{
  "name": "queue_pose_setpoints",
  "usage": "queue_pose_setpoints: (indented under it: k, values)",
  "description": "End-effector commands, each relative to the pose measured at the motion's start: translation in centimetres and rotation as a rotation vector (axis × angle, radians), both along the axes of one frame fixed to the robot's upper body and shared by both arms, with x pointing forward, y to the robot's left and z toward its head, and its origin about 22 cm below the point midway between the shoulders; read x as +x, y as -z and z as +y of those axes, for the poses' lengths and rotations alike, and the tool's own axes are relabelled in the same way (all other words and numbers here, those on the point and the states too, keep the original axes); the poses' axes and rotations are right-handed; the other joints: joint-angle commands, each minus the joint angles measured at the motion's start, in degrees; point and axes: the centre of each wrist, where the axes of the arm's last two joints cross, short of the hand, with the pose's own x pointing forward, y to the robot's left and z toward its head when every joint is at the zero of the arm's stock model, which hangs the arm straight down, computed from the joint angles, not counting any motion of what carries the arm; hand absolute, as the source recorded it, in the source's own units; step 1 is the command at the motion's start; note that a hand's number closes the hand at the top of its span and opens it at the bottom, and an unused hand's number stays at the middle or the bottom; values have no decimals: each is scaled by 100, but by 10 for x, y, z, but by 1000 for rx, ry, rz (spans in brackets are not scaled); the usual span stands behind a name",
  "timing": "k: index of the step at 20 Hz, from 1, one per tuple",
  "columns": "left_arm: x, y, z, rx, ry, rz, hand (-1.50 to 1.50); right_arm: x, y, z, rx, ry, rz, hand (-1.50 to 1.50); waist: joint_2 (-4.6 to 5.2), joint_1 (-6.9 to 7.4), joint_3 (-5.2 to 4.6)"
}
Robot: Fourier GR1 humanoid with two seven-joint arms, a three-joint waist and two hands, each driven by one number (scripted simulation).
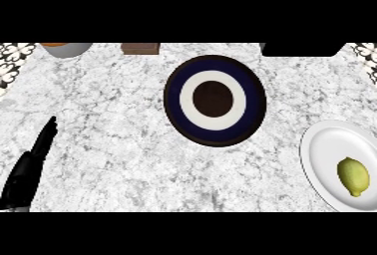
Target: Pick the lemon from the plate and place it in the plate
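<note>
A yellow-green lemon (353, 176) lies on a white plate (324, 149) at the right edge of the counter. A dark blue plate (214, 100) with a white ring and a dark brown centre sits in the middle toward the back, with nothing on it. My left hand (28, 167) shows at the lower left, its fingers straight and pointing up, resting far from both plates. My right hand does not show.
At the back left stands a grey bowl (68, 49) with something orange in it. A small brown box (140, 48) sits at the back, and a black object (302, 49) lies at the back right. The counter is white-grey marble.
</note>
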Motion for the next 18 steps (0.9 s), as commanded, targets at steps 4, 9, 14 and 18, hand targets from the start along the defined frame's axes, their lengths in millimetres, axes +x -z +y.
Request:
queue_pose_setpoints:
  k: [4,9,14,18]
  values:
    - [-7,8,1,-6,-3,8,0,20,8,-12,-117,-42,197,-150,-7,-11,1]
    - [3,4,1,1,4,-4,0,55,28,-33,-94,-72,226,-150,-4,1,6]
    - [11,10,1,-15,-2,6,0,49,18,-17,-102,-124,223,-150,-10,-43,1]
    - [4,1,1,2,-3,14,0,82,21,1,-112,-159,273,-150,-10,-23,1]
